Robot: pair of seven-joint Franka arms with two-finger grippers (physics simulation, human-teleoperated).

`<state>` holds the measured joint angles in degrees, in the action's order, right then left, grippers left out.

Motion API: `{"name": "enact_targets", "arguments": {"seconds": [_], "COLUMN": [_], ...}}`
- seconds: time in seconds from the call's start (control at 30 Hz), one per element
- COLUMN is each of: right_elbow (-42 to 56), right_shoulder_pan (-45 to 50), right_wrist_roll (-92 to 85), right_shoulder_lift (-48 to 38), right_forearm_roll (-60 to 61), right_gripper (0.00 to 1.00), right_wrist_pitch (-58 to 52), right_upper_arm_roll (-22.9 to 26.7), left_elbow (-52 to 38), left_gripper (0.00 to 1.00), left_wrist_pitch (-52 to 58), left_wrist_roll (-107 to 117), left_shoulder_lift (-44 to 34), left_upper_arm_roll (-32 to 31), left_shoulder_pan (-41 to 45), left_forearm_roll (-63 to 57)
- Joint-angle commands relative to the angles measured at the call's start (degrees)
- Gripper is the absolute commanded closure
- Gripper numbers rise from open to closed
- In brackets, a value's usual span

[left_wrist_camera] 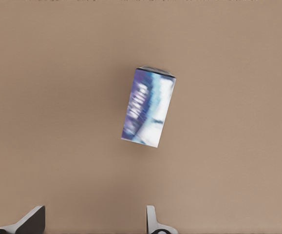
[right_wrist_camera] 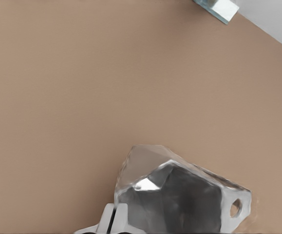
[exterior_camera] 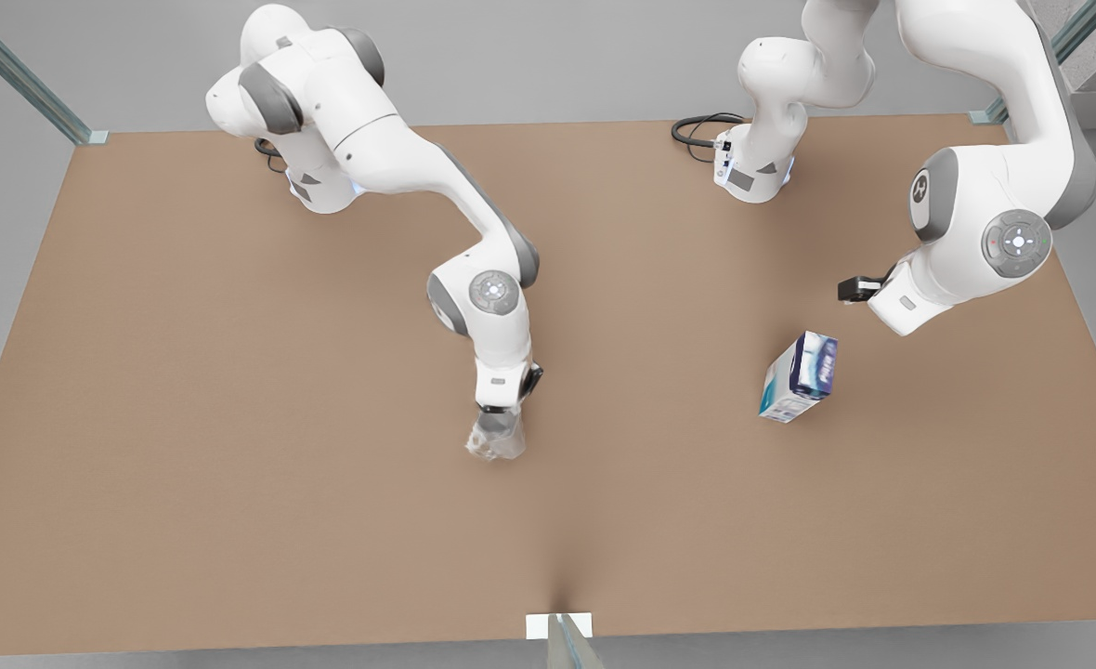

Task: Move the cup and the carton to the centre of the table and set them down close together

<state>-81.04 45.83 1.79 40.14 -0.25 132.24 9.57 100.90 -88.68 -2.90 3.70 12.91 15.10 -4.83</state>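
carton [left_wrist_camera: 148,107] print blurred; cup [right_wrist_camera: 179,195] cut off at edge

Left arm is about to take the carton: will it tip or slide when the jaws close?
The carton stands apart from the left gripper, whose jaws are open. It looks tall for its footprint, so an off-centre touch may tip it. Its flat sides should grip well; the smooth table may let it slide.

The cup [exterior_camera: 495,439] was over the table [exterior_camera: 232,418] near its middle, held in the right gripper [exterior_camera: 502,415]. Well apart, toward the front view's right, the carton [exterior_camera: 800,377] rested on the table — with the left gripper [exterior_camera: 853,290] above and just behind it, not touching.
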Motion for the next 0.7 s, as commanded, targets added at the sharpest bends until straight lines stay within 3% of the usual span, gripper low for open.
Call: {"name": "enact_targets", "arguments": {"seconds": [0.0, 0.17, 0.2, 0.23, 0.67], "right_elbow": [0.1, 0.0, 0.0, -0.3, -1.1], "right_shoulder_pan": [0.0, -0.4, -0.4, -0.4, -1.4], "right_wrist_roll": [0.1, -0.1, -0.1, 0.1, -0.3], "right_shoulder_lift": [0.2, 1.1, 1.5, 2.1, 1.5], "right_forearm_roll": [-0.2, -0.2, -0.2, -0.1, 0.2], "right_gripper": [0.79, 0.77, 0.68, 0.02, 0.00], "right_wrist_pitch": [0.3, 1.2, 1.5, 4.2, 2.8], "right_upper_arm_roll": [0.0, 0.0, 0.0, 0.0, 0.6], "left_elbow": [0.0, 0.4, 0.5, 0.9, 0.9], "left_gripper": [0.00, 0.00, 0.00, 0.00, 0.00], "left_wrist_pitch": [0.0, 0.0, 0.0, 0.0, -0.4], "left_wrist_roll": [0.0, 0.0, 0.0, 0.0, 0.0], "left_shoulder_lift": [0.0, 0.1, 0.1, 0.0, 0.0], "left_upper_arm_roll": [0.0, 0.0, 0.0, 0.0, 0.0], "left_shoulder_pan": [-0.1, -0.2, -0.2, -0.2, -0.2], "left_forearm_roll": [0.0, 0.0, 0.0, 0.0, 0.0]}}
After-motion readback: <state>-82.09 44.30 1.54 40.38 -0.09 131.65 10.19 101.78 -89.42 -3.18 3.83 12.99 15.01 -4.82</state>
